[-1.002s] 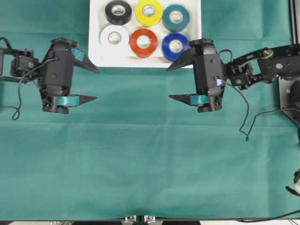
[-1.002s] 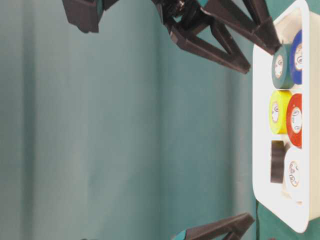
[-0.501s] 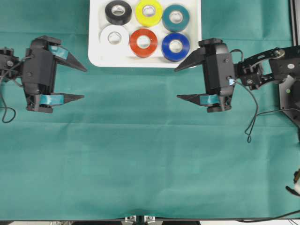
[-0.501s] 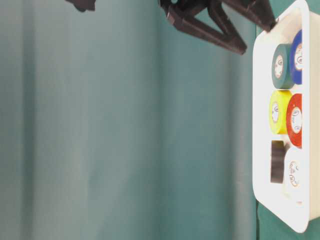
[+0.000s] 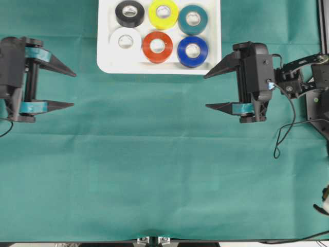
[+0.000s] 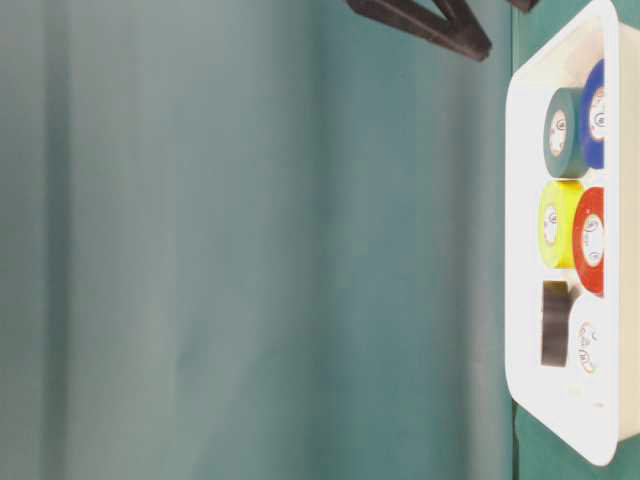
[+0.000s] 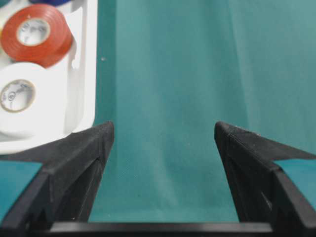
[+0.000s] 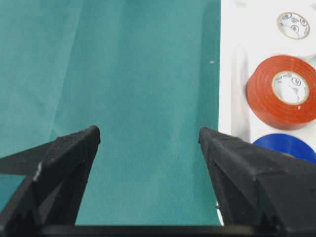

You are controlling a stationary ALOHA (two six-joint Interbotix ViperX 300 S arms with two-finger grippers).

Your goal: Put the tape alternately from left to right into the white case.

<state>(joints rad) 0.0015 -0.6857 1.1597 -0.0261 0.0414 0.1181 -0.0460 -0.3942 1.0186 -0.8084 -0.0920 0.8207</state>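
The white case [image 5: 103,63] lies at the top middle of the green cloth. Inside it sit the tape rolls in two rows: black [image 5: 129,13], yellow [image 5: 163,13] and teal [image 5: 193,19] behind, white [image 5: 125,41], red-orange [image 5: 157,47] and blue [image 5: 192,51] in front. My left gripper [image 5: 74,90] hangs open far to the left of the case, holding nothing. Right of the case, my right gripper [image 5: 205,92] is open and empty too. The left wrist view shows the left gripper [image 7: 163,127] over bare cloth, and the right gripper [image 8: 149,131] likewise.
Green cloth [image 5: 154,170] covers the whole table. Black cables [image 5: 280,139] and the right arm's mount [image 5: 318,103] crowd the right edge. The table's front edge [image 5: 154,241] runs along the bottom. One right finger [image 6: 430,20] pokes into the table-level view.
Both grippers have drawn away from the case, the left one leftward and the right one rightward. Both stayed open and empty. The rolls have not moved.
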